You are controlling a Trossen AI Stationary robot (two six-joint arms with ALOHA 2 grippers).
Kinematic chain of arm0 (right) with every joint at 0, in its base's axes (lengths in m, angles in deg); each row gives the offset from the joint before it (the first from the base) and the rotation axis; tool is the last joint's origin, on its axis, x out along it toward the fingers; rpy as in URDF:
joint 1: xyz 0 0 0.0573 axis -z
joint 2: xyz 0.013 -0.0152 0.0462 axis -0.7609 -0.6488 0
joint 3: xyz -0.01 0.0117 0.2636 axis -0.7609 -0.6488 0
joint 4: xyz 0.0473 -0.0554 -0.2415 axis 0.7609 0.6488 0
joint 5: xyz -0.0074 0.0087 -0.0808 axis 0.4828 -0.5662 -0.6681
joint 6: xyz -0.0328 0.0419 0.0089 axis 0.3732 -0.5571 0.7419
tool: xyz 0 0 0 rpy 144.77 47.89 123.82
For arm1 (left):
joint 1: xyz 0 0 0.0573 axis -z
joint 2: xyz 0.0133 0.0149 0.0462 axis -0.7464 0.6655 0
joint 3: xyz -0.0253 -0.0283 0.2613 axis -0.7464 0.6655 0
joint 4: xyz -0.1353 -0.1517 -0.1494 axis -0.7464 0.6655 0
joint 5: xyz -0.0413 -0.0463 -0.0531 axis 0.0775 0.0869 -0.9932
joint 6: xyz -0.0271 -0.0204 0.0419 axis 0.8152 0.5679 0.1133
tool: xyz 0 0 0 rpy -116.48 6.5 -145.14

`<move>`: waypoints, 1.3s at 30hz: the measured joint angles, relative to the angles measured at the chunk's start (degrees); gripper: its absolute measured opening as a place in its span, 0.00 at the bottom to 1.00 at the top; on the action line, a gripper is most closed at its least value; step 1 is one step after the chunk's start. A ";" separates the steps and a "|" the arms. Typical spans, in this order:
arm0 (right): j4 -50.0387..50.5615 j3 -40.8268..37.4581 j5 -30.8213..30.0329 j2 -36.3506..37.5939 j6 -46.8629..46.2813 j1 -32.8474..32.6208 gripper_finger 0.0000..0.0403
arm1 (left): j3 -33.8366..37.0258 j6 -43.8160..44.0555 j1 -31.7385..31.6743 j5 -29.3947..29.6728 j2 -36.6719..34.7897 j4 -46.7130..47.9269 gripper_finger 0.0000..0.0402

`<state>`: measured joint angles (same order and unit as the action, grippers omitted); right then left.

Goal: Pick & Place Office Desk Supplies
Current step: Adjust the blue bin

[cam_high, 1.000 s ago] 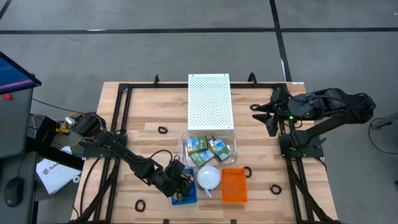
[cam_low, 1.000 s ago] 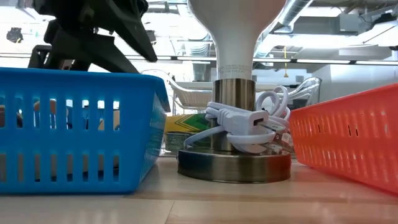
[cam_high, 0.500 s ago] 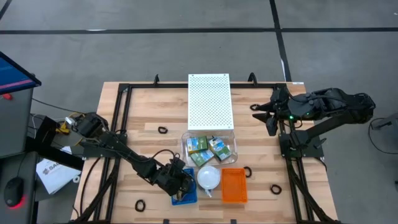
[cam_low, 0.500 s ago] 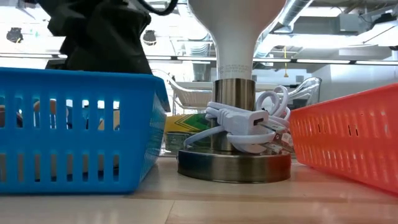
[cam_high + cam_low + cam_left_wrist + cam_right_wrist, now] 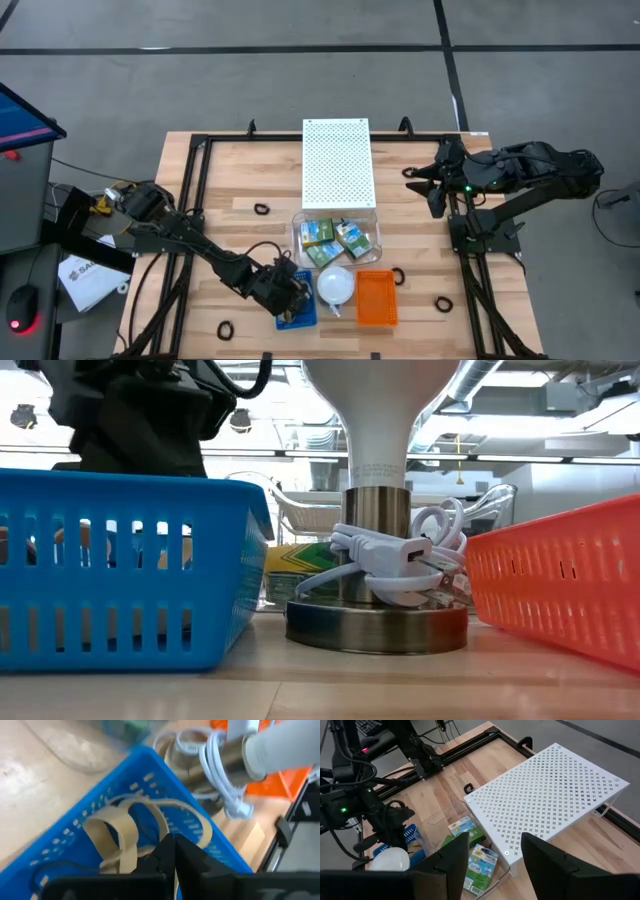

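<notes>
A wooden butcher-block table (image 5: 230,175) stands on a grey floor (image 5: 200,70) crossed by dark seam lines. Off the table's left edge stand a grey desk with a monitor and some black equipment. Seen level across the table, the room behind is bright, with white ceiling ducts (image 5: 480,380) and pipes overhead.

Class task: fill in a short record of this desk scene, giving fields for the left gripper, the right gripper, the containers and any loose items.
left gripper: shut, down inside the blue basket among tan rubber bands
right gripper: open, raised at the table's right side, idle
clear bin: holds green-and-blue printed boxes
orange basket: right of the lamp
loose items: black rings scattered on the table
</notes>
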<state>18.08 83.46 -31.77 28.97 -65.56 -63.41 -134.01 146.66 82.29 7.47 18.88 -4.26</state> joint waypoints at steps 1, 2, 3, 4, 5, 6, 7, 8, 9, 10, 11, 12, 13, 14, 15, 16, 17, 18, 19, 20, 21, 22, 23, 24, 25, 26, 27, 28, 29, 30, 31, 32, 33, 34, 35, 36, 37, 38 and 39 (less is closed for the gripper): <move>0.00 0.00 0.02 0.00 -0.20 0.00 0.44 | 0.00 -0.41 0.13 -1.26 -0.21 0.04 0.00; 0.00 0.00 0.00 0.00 -0.29 0.00 0.44 | 0.00 -1.15 0.28 -2.40 -0.66 0.07 0.00; 0.00 0.00 0.00 0.00 -0.29 0.01 0.44 | 0.00 -1.90 0.41 -3.58 -1.16 -0.06 0.00; 0.00 0.00 0.00 0.00 -0.29 0.00 0.44 | 0.00 -2.86 0.62 -4.50 -1.99 -0.14 0.00; 0.00 0.00 0.02 0.00 -0.29 0.00 0.44 | 0.00 -3.77 0.89 -5.14 -2.92 0.08 0.00; 0.00 0.00 0.04 0.00 -0.29 0.00 0.44 | 0.00 -4.95 1.10 -5.62 -3.86 -0.03 0.00; 0.07 0.00 0.07 0.00 -0.27 0.00 0.44 | 0.00 -6.03 1.32 -5.95 -4.91 -0.01 0.00; 0.27 0.00 0.08 0.00 -0.29 0.01 0.44 | 0.00 -6.51 1.55 -6.12 -6.05 0.63 0.00; 0.57 0.00 0.10 0.01 -0.29 0.00 0.44 | -0.02 -6.60 1.82 -6.18 -7.31 1.91 0.00; 0.97 0.00 0.15 0.02 -0.29 0.02 0.44 | -0.04 -6.23 2.09 -6.17 -8.68 3.92 0.00; 1.44 -0.02 0.19 0.00 -0.29 0.00 0.44 | -0.11 -5.00 2.30 -6.17 -9.79 6.38 0.00; 1.71 -0.02 0.21 0.00 -0.29 0.00 0.44 | -0.13 -2.99 2.58 -6.17 -10.90 9.67 0.00; 1.78 -0.02 0.22 0.00 -0.29 0.00 0.44 | -0.11 -0.92 2.89 -6.15 -12.04 13.59 0.00; 1.84 -0.02 0.21 0.02 -0.29 0.00 0.44 | -0.07 1.06 3.10 -6.10 -12.92 17.04 0.00; 1.86 -0.02 0.21 0.02 -0.29 0.00 0.44 | -0.08 2.89 3.35 -5.90 -13.56 19.57 0.00; 1.86 -0.02 0.22 0.00 -0.29 0.02 0.44 | -0.09 4.65 3.60 -5.64 -14.23 22.33 0.00; 1.86 -0.02 0.20 0.00 -0.29 0.00 0.44 | -0.07 6.04 3.77 -5.49 -14.78 25.14 0.00; 1.86 -0.02 0.18 0.02 -0.29 0.00 0.44 | -0.07 6.94 3.90 -5.21 -14.99 26.96 0.00; 1.88 -0.02 0.17 0.01 -0.30 0.00 0.44 | -0.07 7.17 3.89 -5.12 -14.86 27.69 0.00; 1.88 -0.02 0.16 0.00 -0.30 0.00 0.44 | -0.07 7.16 3.83 -5.11 -14.50 28.13 0.00; 1.88 -0.02 0.12 0.00 -0.33 0.00 0.44 | -0.04 6.93 3.73 -5.12 -14.01 28.62 0.00; 1.89 -0.02 -0.01 0.02 -0.58 0.00 0.44 | 0.25 6.35 3.58 -5.12 -13.52 28.41 0.00; 1.90 -0.02 -0.04 0.01 -0.73 0.00 0.44 | 0.77 5.99 3.42 -5.28 -13.02 27.19 0.00; 1.90 -0.02 -0.05 0.01 -0.75 0.00 0.44 | 1.57 5.89 3.29 -5.61 -12.52 25.23 0.00; 1.91 -0.02 -0.07 0.00 -0.77 0.00 0.44 | 2.42 5.87 3.25 -5.88 -12.12 23.58 0.00; 1.92 -0.02 -0.09 0.02 -0.77 0.02 0.44 | 3.15 5.88 3.25 -6.04 -11.62 21.71 0.00; 1.90 -0.02 -0.11 0.00 -0.77 0.00 0.44 | 3.72 5.93 3.25 -6.22 -11.02 19.64 0.00; 1.92 -0.02 -0.15 0.01 -0.77 0.00 0.44 | 4.16 6.25 3.25 -6.23 -10.49 18.40 0.00; 1.92 -0.02 -0.15 0.00 -0.77 0.00 0.44 | 4.56 7.02 3.25 -6.22 -10.01 17.98 0.00; 1.95 -0.02 -0.20 0.02 -0.77 0.00 0.44 | 4.83 7.26 3.25 -6.23 -9.41 17.73 0.00; 2.04 -0.02 -0.20 0.01 -0.77 0.00 0.44 | 4.85 7.34 3.24 -6.21 -8.72 17.55 0.00; 2.19 -0.02 -0.20 0.01 -0.78 0.01 0.44 | 4.85 7.36 3.11 -6.19 -8.15 17.09 0.00; 2.27 -0.02 -0.20 0.00 -0.77 0.02 0.44 | 4.85 7.36 2.97 -6.08 -7.80 16.58 0.00; 2.26 -0.02 -0.20 0.00 -0.79 0.00 0.44 | 4.85 7.36 2.81 -6.01 -7.37 15.87 0.00; 2.28 -0.02 -0.20 0.01 -0.78 0.00 0.44 | 4.83 7.17 2.66 -5.99 -6.82 14.80 0.00; 2.30 -0.02 -0.20 0.00 -0.79 0.00 0.44 | 4.83 6.99 2.53 -5.99 -6.26 13.83 0.00; 2.34 -0.02 -0.20 0.01 -0.78 0.00 0.44 | 4.83 6.92 2.34 -5.91 -5.88 13.15 0.00; 2.40 -0.02 -0.20 0.02 -0.79 0.00 0.44 | 4.83 6.91 2.18 -5.84 -5.56 12.49 0.00; 2.48 -0.02 -0.20 0.01 -0.79 0.00 0.44 | 4.83 6.89 2.01 -5.77 -5.33 12.06 0.00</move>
<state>20.56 83.44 -31.97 28.98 -66.36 -63.41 -129.18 153.55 84.30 1.70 13.54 7.80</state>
